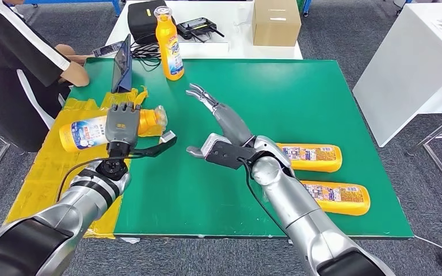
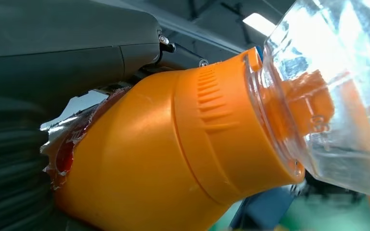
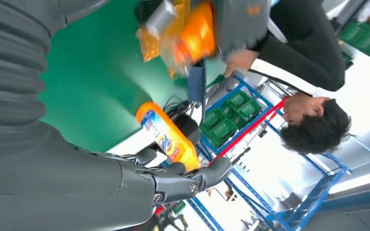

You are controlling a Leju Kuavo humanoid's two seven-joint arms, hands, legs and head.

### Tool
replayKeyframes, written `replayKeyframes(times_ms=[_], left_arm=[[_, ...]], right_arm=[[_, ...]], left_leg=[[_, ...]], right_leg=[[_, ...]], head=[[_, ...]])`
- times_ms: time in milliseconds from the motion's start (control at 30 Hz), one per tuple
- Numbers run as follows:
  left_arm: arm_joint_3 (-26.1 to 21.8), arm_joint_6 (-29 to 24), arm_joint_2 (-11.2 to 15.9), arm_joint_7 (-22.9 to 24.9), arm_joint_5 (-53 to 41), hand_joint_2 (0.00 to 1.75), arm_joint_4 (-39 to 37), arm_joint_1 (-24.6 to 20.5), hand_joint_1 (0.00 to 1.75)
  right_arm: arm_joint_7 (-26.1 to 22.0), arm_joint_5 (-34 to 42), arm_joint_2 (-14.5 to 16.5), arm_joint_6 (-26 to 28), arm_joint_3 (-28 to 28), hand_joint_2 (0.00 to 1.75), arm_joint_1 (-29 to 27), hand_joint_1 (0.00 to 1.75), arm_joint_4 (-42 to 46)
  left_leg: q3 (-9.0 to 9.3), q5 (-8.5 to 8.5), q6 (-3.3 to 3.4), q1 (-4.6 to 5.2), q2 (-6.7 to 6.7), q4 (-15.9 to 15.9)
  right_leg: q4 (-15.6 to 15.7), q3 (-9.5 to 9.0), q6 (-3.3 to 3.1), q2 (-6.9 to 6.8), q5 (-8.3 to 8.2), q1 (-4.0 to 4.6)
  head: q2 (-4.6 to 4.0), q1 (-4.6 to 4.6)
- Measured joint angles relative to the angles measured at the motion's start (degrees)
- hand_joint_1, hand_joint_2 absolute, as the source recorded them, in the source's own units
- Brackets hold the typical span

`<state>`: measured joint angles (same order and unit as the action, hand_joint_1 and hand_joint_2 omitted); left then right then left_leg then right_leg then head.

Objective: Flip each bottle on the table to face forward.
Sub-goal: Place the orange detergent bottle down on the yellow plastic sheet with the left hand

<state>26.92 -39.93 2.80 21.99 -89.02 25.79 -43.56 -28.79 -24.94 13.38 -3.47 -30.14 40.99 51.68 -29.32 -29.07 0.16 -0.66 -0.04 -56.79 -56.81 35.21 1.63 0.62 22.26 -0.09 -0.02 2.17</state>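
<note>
At the left side of the green table (image 1: 322, 103), the left hand (image 1: 121, 123) grips an orange bottle (image 1: 86, 131) lying on its side above yellow sheeting (image 1: 40, 172), fingers wrapped over the middle of it. The bottle shows a blue and white label and a clear cap; the left wrist view shows the ribbed orange collar and clear cap close up, and the fingers are mostly hidden behind the bottle. A person (image 1: 17, 57) sits at the table's far left corner, cut off by the frame edge. An upright orange bottle (image 1: 170, 46) stands near the far edge. The right hand (image 1: 221, 123) hovers over the middle of the table, fingers spread and holding nothing. To the right lie two more bottles on their sides, the farther bottle (image 1: 313, 157) and the nearer bottle (image 1: 339, 197), their necks hidden behind the right arm.
</note>
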Motion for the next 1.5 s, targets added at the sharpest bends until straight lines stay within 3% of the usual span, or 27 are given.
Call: replayKeyframes(times_ms=[167, 267, 367, 533, 667, 1000, 1233, 1500], left_arm=[[6.1, 0.4, 0.4, 2.0, 0.2, 1.75, -6.2, 1.4, 1.75], [6.6, 0.9, 0.6, 2.3, 1.2, 1.75, -8.5, 3.0, 1.75], [6.4, 0.9, 0.6, 1.3, 3.2, 1.75, -9.8, 4.3, 1.75], [5.6, 1.3, 0.6, 0.0, 5.4, 1.75, -10.7, 4.7, 1.75], [4.4, 2.0, 0.5, -1.3, 7.2, 1.75, -11.0, 4.8, 0.00], [-5.4, 0.4, -0.2, -12.2, 19.1, 1.75, -10.9, 5.3, 0.00], [-10.8, -0.1, -0.6, -16.4, 22.3, 1.75, -10.9, 5.3, 0.00], [-18.5, 0.7, -2.2, -30.5, 31.1, 1.75, -10.2, 6.1, 0.00]], right_arm=[[4.3, -4.9, -2.3, 4.8, -1.9, 1.75, 1.4, 0.00, 2.0], [9.8, -11.3, -3.4, 9.9, -3.3, 1.75, 2.7, 0.00, 2.6], [14.0, -15.4, -4.2, 11.8, -4.7, 1.75, 4.3, 0.00, 2.7], [16.3, -17.8, -5.0, 12.2, -5.9, 1.75, 6.7, 0.00, 2.5], [16.7, -18.7, -5.3, 12.2, -6.5, 1.75, 7.6, 0.00, 2.0], [20.4, -23.2, -7.2, 9.6, -7.9, 1.75, 10.1, 0.00, -1.5], [20.3, -23.3, -8.3, 8.6, -8.6, 1.75, 11.0, 0.00, -4.1], [20.0, -24.7, -10.4, 8.2, -9.9, 1.75, 10.1, 0.00, -6.6]], left_leg=[[-0.02, 0.00, 0.00, -0.02, -0.02, 0.0], [-0.01, 0.00, 0.00, -0.03, 0.04, 0.0], [0.00, 0.00, 0.00, -0.03, -0.03, 0.0], [0.06, 0.00, 0.00, -0.03, -0.12, 0.0], [0.20, 0.00, 0.00, -0.03, -0.12, 0.0], [0.43, 0.01, -0.01, -0.02, -0.15, 0.0], [0.49, 0.01, -0.01, -0.02, -0.15, 0.0], [0.48, 0.01, 0.00, 0.00, -0.16, 0.0]], right_leg=[[0.0, 0.00, 0.00, -0.01, 0.00, 0.00], [0.0, 0.01, 0.00, 0.02, 0.00, 0.00], [0.0, 0.00, 0.00, -0.03, 0.00, 0.00], [0.0, -0.07, 0.00, -0.08, 0.00, 0.00], [0.0, -0.20, 0.00, -0.08, 0.00, -0.01], [0.0, -0.42, 0.00, -0.08, 0.00, -0.01], [0.0, -0.49, 0.00, -0.10, 0.00, -0.01], [0.0, -0.48, 0.00, -0.12, 0.00, 0.00]], head=[[0.00, 0.00], [0.00, 0.00], [0.00, 0.01], [0.00, 0.01], [0.00, 0.01], [0.00, 0.00], [0.00, 0.01], [0.00, 0.01]])
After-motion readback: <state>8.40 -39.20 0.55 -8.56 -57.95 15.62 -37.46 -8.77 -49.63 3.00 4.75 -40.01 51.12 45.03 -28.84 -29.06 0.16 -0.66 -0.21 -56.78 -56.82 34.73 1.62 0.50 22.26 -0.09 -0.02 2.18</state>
